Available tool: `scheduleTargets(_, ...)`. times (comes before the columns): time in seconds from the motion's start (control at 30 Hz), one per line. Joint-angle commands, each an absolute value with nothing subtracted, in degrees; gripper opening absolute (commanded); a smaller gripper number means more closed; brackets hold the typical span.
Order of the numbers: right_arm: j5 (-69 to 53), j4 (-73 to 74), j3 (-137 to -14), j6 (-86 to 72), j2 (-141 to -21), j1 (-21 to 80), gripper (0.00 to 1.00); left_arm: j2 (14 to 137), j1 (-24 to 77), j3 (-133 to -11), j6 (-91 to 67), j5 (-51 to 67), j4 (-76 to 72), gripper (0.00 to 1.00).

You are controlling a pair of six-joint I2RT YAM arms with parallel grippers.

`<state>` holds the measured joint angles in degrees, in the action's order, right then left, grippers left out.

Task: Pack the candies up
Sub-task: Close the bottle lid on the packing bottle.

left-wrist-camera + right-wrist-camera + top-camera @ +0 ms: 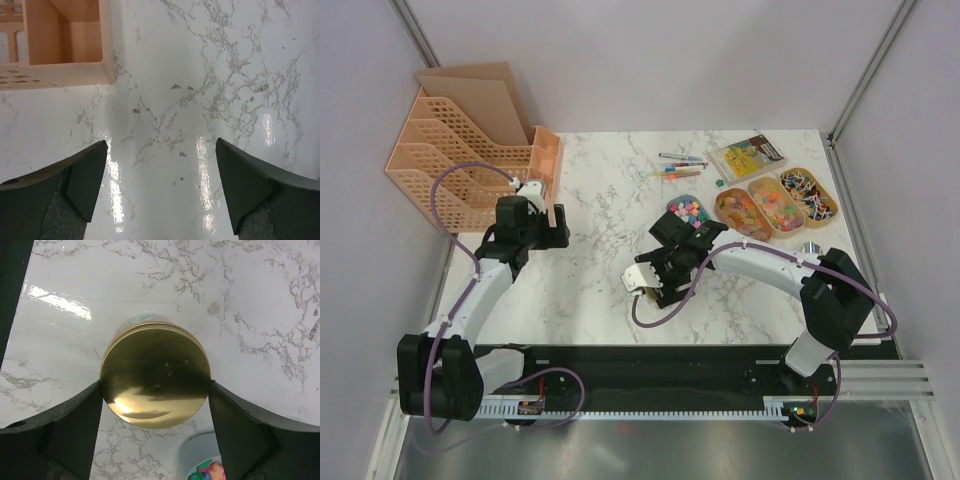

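A white marble-patterned surface (pixel 610 190) between pale grey walls, with two robot arms mounted at its near edge. The candies (pixel 775 205) lie at the far right, sorted into three oval wooden trays (pixel 717 203) set side by side. The right-hand tray has white-stick lollipops among them. More candies in pink, green, yellow and orange fill a small pale-blue dish (pixel 672 208) just left of the trays.

The right arm reaches in toward the middle of the surface, just in front of that dish. Its wrist camera shows the right fingers (pixel 75 425) spread broad and pressed against opposite edges of a round gold lid (pixel 155 375), which they grip. Something pale shows behind the lid's far edge, and whether the lid is lifted off the marble cannot be told. The dish of candies peeks in at the bottom of that view, near the fingers but apart from them.

The left fingers (pixel 85 175) stand wide apart over bare marble, holding nothing, beside the near corner of a peach lattice file organiser (pixel 450 165) at the far left. Behind the trays lie a few coloured pens (pixel 680 165) and a yellow printed packet (pixel 748 157).
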<state>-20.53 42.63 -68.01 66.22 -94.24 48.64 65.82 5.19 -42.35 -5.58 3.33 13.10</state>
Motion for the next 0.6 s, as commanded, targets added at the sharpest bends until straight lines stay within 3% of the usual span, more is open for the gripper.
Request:
scheduleTargets(0.0, -20.7, 41.2, -70.5, 65.6, -94.7, 48.8, 0.83, 65.0, 4.9, -42.5, -7.5, 4.9, 10.5, 0.96)
scheduleTargets(0.57, -19.1, 42.9, -74.4, 60.6, -96.9, 47.9, 0.98, 65.5, 4.9, -42.4, -7.7, 6.7, 10.1, 0.95)
